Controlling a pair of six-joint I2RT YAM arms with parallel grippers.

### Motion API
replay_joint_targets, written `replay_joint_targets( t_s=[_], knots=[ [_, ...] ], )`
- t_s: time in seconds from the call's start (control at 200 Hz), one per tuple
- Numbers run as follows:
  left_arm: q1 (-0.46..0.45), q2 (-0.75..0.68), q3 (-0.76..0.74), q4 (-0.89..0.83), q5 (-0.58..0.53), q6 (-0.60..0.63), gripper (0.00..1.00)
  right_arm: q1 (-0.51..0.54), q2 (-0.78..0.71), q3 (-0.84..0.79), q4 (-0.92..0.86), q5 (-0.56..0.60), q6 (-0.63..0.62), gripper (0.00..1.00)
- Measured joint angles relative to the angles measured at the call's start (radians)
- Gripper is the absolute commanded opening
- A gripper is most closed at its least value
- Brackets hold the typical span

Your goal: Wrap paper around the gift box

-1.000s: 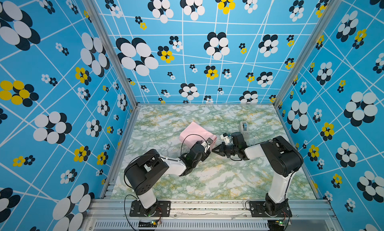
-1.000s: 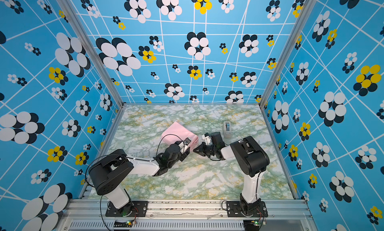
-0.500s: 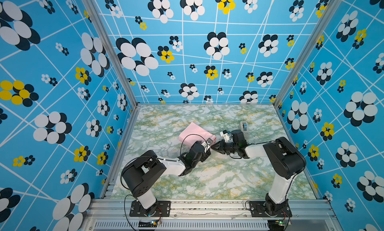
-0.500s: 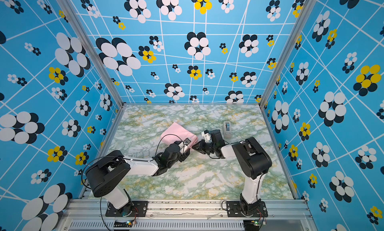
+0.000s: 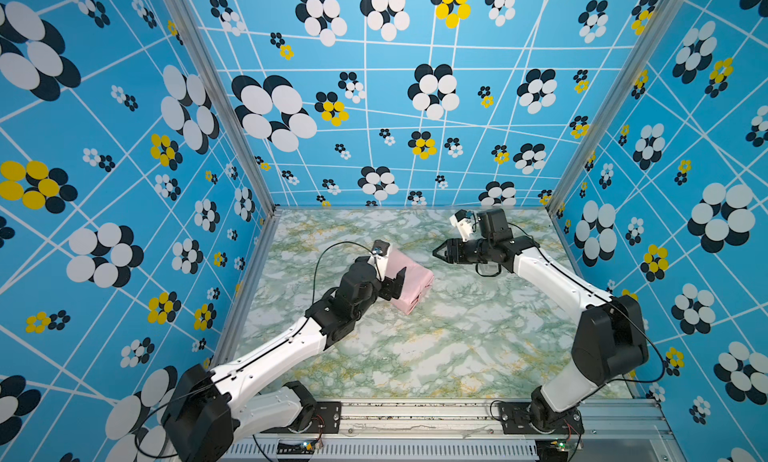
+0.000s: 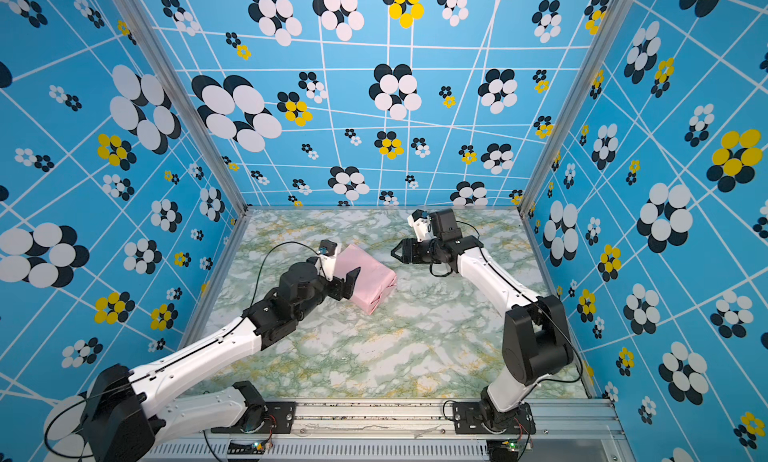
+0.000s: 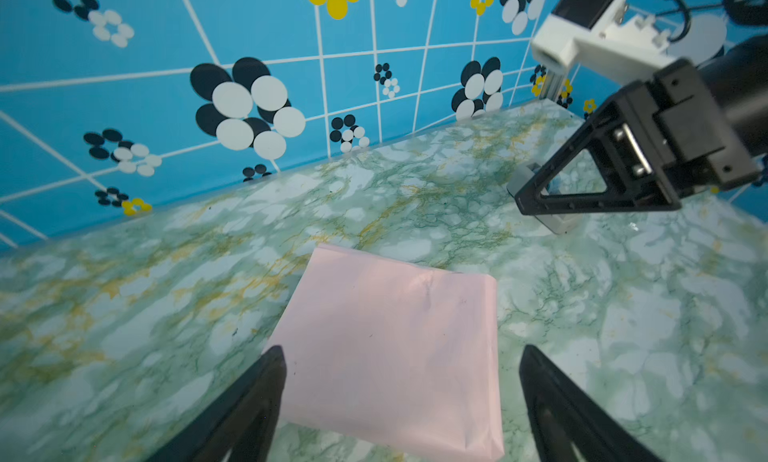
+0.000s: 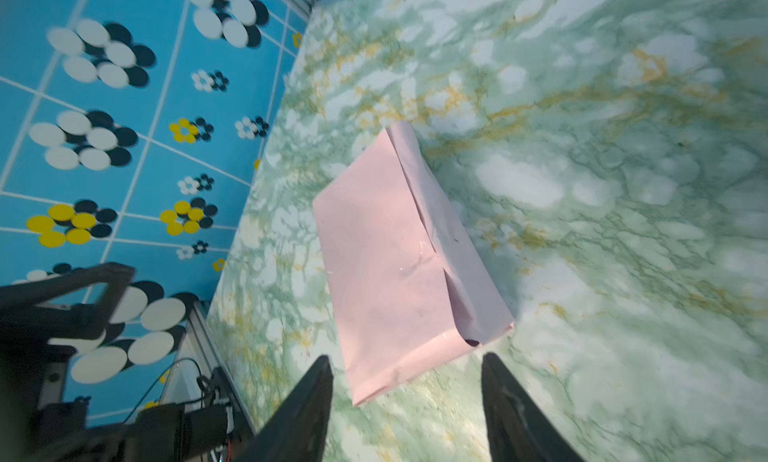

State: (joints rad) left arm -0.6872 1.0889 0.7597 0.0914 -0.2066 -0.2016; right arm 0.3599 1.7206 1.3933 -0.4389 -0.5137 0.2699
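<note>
The paper [image 5: 411, 281], where was it?
— Folded round a flat squarish parcel with its pale pink face outward. It lay near the middle of the desk [image 5: 457, 348], a little toward the far edge and turned cornerwise to the desk's edges. The end toward the near right corner showed tucked flaps.
— And the gift box?
— Nothing of it showed. The paper covered every side in view, apart from one small dark gap at a corner fold in the right wrist view, too small to read.
— What of the left gripper [image 7: 402, 352]?
— Its jaws stood wide apart over the parcel's end toward the left edge. In the left wrist view one finger [image 7: 266, 381] overlapped the paper's rim and the other stood clear of the parcel's side. It clamped nothing; whether it touched the paper I could not tell.
— The right gripper [image 8: 407, 358]?
— Jaws apart too, with nothing between them. It hung above the desk just beyond the parcel's corner toward the right edge, not touching it. A small grey-white thing [image 7: 559, 225] sat on the desk behind it.
</note>
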Motion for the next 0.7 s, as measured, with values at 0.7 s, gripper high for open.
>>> replay_joint_targets(
  t_s=[0.7],
  knots=[
    [0.24,0.087,-0.308,0.132,0.377,-0.671,0.89,0.124,0.158,-0.01,-0.307,-0.175,0.068,0.64]
  ],
)
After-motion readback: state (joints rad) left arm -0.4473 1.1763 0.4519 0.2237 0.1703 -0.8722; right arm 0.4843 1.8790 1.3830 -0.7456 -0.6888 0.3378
